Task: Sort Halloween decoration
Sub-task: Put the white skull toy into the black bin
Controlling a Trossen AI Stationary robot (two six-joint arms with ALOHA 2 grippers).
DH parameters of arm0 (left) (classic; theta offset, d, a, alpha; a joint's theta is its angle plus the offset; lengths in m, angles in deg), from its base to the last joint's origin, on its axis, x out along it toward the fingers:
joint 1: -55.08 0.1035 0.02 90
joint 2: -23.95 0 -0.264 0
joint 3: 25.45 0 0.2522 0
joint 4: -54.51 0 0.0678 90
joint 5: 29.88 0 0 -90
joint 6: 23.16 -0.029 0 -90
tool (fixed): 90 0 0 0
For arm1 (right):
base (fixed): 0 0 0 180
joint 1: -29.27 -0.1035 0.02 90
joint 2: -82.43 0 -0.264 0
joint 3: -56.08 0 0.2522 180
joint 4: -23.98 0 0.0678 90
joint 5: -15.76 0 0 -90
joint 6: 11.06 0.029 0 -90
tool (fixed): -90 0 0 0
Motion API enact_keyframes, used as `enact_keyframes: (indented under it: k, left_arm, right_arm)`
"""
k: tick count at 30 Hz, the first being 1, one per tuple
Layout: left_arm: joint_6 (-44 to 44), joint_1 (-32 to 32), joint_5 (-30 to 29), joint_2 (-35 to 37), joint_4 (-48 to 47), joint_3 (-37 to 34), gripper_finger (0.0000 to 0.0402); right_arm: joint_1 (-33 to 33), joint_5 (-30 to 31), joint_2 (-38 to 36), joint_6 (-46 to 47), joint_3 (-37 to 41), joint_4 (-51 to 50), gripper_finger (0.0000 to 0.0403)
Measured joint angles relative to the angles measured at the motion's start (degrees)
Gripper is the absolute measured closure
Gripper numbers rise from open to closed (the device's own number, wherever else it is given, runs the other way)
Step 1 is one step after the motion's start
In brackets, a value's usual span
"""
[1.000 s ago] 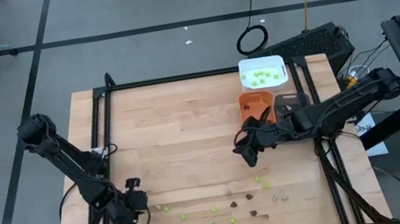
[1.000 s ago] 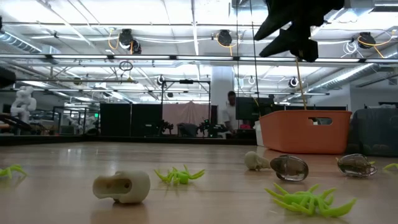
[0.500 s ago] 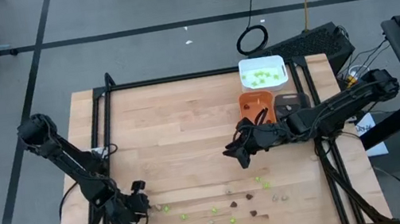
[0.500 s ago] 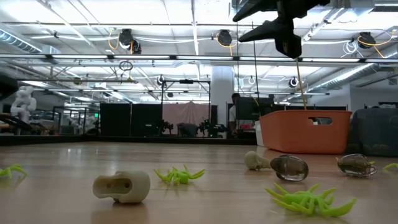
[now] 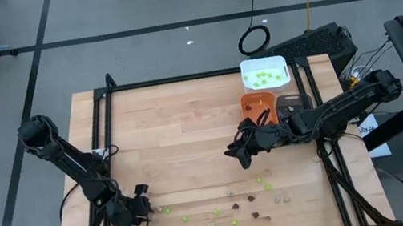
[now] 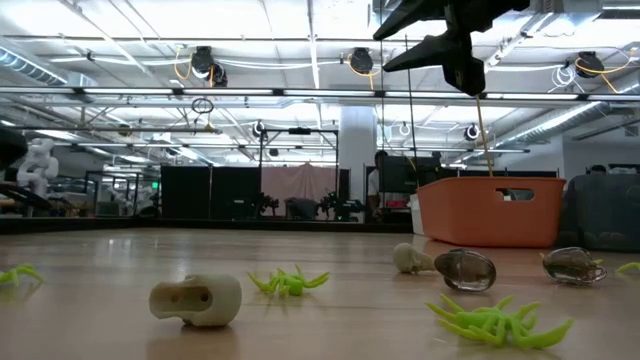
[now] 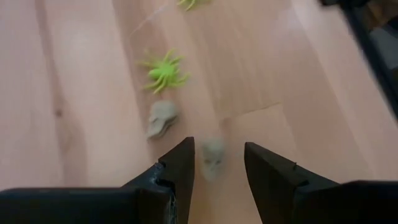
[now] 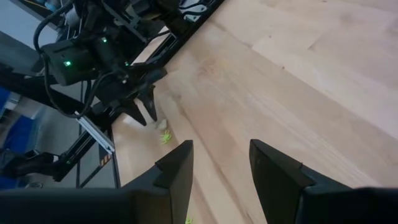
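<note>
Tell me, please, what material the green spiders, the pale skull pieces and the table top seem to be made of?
Green spiders: probably soft moulded plastic, matte; thin, bent legs, uniform lime colour.
Pale skull pieces: likely hard plastic, matte beige; smooth, rounded, moulded holes.
Table top: wood, lightly sealed; visible grain and plank seams.

I see light wood-grain table [image 5: 180, 132], black frame [image 5: 180, 79] round it. Both arms dark, near black; left gripper [image 7: 214, 163] and right gripper [image 8: 219, 163] fingers black too. Lime-green spider [image 7: 164, 71] on wood, pale beige-grey skull [image 7: 161, 117] beside it, second pale skull [image 7: 212, 156] between left fingers. My low view: lime-green spider [image 6: 288, 282], beige skull [image 6: 196, 300], dark brown glossy piece [image 6: 465, 269]. Orange tray [image 6: 490, 211], white tray [image 5: 264, 73] with green bits, dark grey tray [image 5: 293, 103]. Grey floor [image 5: 131, 27], black tape lines.
</note>
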Motion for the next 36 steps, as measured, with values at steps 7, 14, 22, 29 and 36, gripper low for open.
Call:
enact_keyframes:
  k: [7,14,22,29,36]
  left_arm:
    - [-0.88,0.0,-0.19,-4.21,2.16,0.0,0.0256]
    - [-0.88,-0.04,-1.42,-6.89,2.53,0.24,0.0256]
    - [0.62,0.07,-0.83,-6.99,1.27,0.24,0.0297]
    - [0.71,0.09,1.1,-6.99,1.92,0.2,0.0383]
    - [2.11,0.11,4.05,-7.13,2.33,1.77,0.0384]
  right_arm:
    - [0.0,-0.13,0.0,0.18,0.0,0.01,0.0261]
    - [0.0,-0.21,-0.02,0.33,0.0,0.01,0.0261]
    - [-0.87,-0.24,-0.02,0.04,0.0,0.01,0.0261]
    - [-3.12,-0.26,-0.02,0.66,0.0,0.71,0.0261]
    - [-4.46,-0.04,-0.02,0.91,0.0,4.95,0.0261]
